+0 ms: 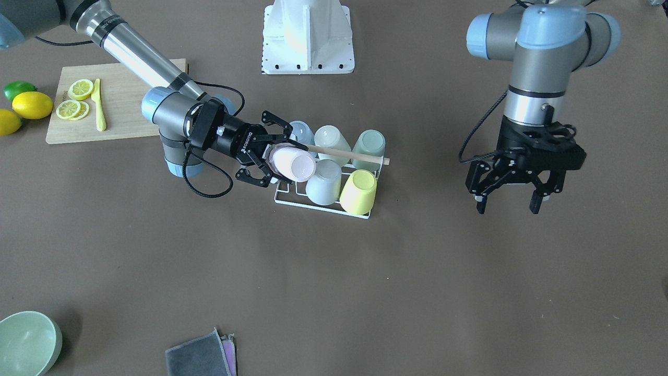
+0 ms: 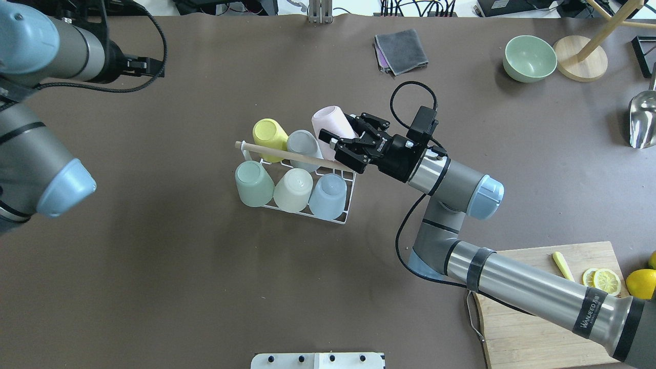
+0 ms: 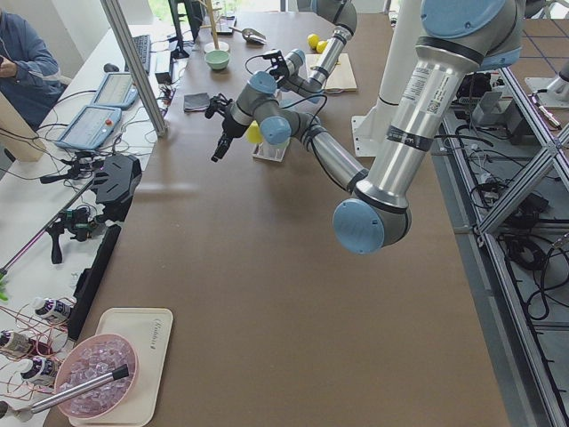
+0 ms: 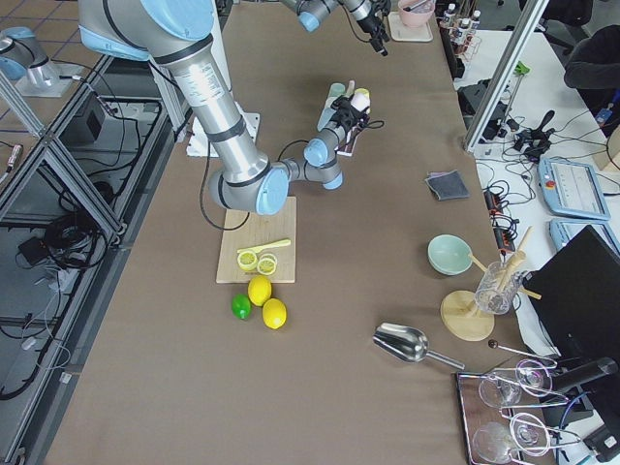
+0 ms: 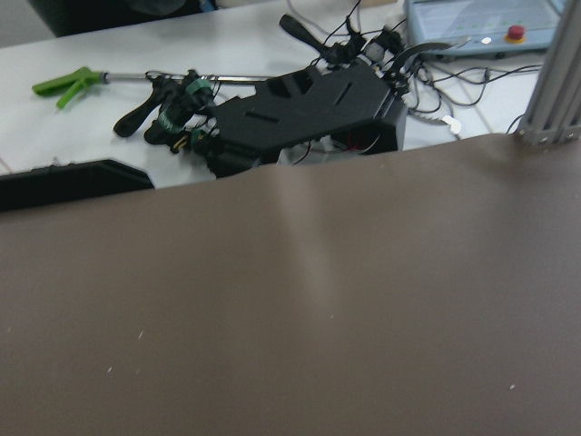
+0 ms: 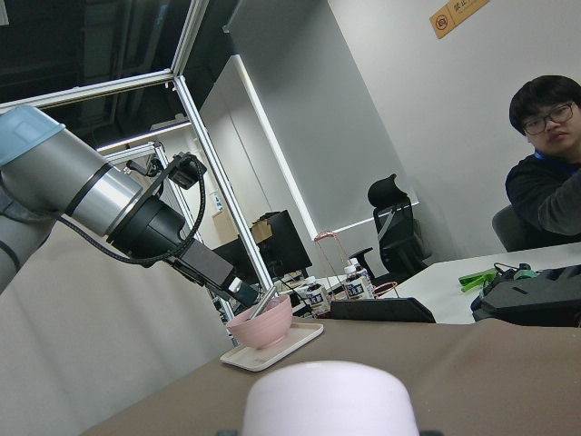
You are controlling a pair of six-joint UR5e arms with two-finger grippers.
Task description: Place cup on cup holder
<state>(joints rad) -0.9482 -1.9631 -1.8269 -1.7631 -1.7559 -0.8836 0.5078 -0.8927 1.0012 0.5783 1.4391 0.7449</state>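
Brown table (image 1: 334,271), right hand (image 1: 282,162) gripping tilted cup (image 1: 296,165)

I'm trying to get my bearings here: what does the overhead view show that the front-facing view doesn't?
Only overhead: a metal scoop and a wooden stand. Only front-facing: a lime. Both: the right gripper holding the pink cup at the cup holder, plus a bowl.
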